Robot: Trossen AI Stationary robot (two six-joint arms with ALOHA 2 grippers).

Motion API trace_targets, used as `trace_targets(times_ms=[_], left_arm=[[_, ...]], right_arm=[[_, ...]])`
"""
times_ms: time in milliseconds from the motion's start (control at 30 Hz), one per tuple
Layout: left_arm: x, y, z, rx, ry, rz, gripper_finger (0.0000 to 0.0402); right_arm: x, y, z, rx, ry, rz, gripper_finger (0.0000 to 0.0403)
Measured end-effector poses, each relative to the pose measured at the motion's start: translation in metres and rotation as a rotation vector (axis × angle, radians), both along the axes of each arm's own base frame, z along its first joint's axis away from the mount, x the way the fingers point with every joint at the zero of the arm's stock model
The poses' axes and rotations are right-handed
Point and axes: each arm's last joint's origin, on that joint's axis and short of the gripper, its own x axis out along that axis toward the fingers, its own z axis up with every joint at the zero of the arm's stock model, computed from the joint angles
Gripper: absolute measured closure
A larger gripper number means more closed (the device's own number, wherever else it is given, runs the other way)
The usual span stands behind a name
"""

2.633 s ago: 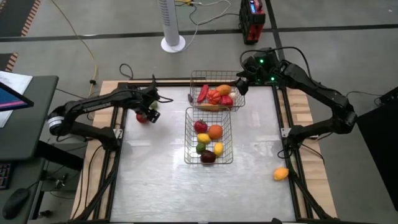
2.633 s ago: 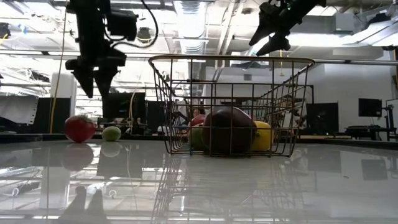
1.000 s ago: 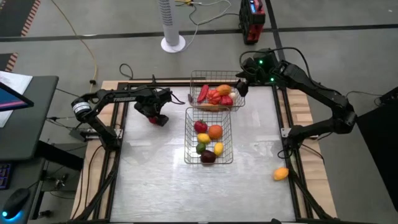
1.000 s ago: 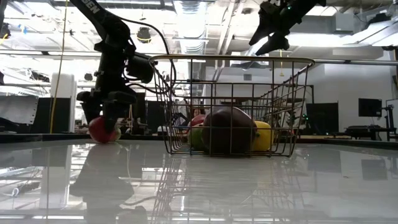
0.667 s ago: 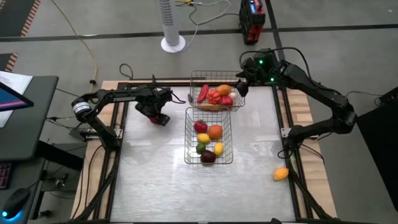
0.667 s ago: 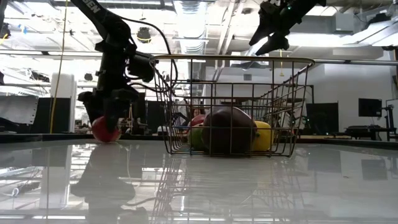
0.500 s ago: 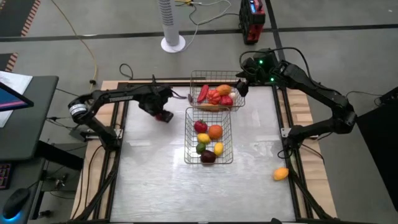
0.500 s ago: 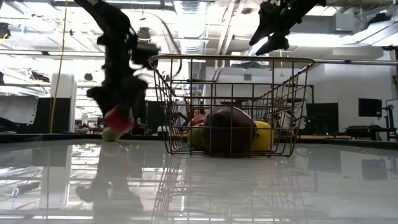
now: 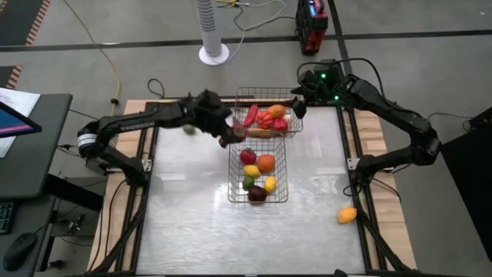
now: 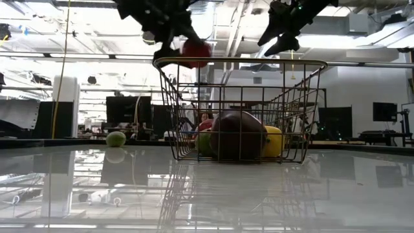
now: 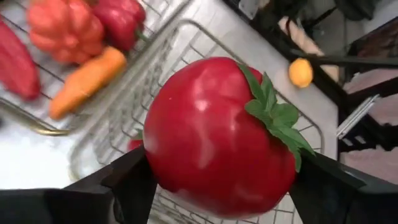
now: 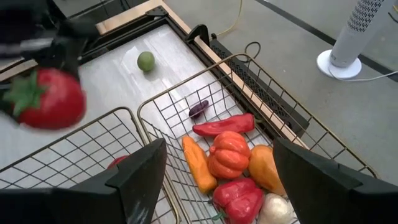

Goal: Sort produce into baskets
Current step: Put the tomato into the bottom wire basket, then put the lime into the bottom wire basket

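My left gripper (image 9: 231,135) is shut on a red toy tomato (image 11: 211,137) with a green calyx, in the air over the far left corner of the near wire basket (image 9: 258,197). In the low view the tomato (image 10: 195,51) hangs above that basket's rim (image 10: 239,61). The near basket holds several pieces. The far basket (image 9: 240,100) holds red peppers, an orange carrot (image 12: 195,163) and other pieces. A small green fruit (image 9: 188,129) rests on the table, left of the baskets. My right gripper (image 9: 297,103) is open and empty above the far basket's right side. My left gripper pinches the tomato between its two fingers (image 11: 132,182), one on each of two opposite sides (image 11: 158,155). The calyx (image 11: 273,112) is turned sideways toward one finger. The tomato is lifted clear of the table and the baskets.
An orange fruit (image 9: 347,215) lies on the tabletop at the right rail, near the front. The two baskets stand end to end in the table's middle and far part. Bare tabletop lies left, right and near of them (image 9: 192,223).
My left gripper, shut on the tomato on the table left of the baskets, has lifted it clear and carried it up and toward the table's right, to above the near basket's far left corner. The green fruit has stayed where it was.
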Motion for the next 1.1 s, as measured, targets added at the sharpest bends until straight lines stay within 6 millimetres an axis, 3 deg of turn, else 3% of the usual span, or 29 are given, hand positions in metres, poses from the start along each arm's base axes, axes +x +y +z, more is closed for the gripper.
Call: trace_targets(times_ms=[233,467,567,767,967,1100], left_arm=[[0.019,-0.021,-0.015,-0.042,0.046,0.011,0.0055],[0.011,-0.018,-0.006,0.014,0.048,0.130,0.0038],[-0.004,-0.019,0.002,0.112,0.104,0.193,0.0046],[-0.045,-0.012,-0.007,0.213,0.330,0.277,0.0067],[-0.081,0.016,-0.046,0.083,0.465,0.437,0.0083],[-0.094,0.034,-0.070,0.036,0.555,0.514,0.0090]], right_arm=[[0.000,0.000,0.000,0.004,0.001,-0.001,0.0081],[0.000,0.001,-0.001,0.007,0.005,0.002,0.0081],[-0.001,0.002,-0.002,0.016,0.018,0.002,0.0081],[-0.003,0.004,-0.002,0.018,0.033,0.009,0.0081],[-0.001,0.006,-0.001,0.013,0.025,0.024,0.0081],[0.005,0.013,0.001,-0.003,0.012,0.065,0.0081]])
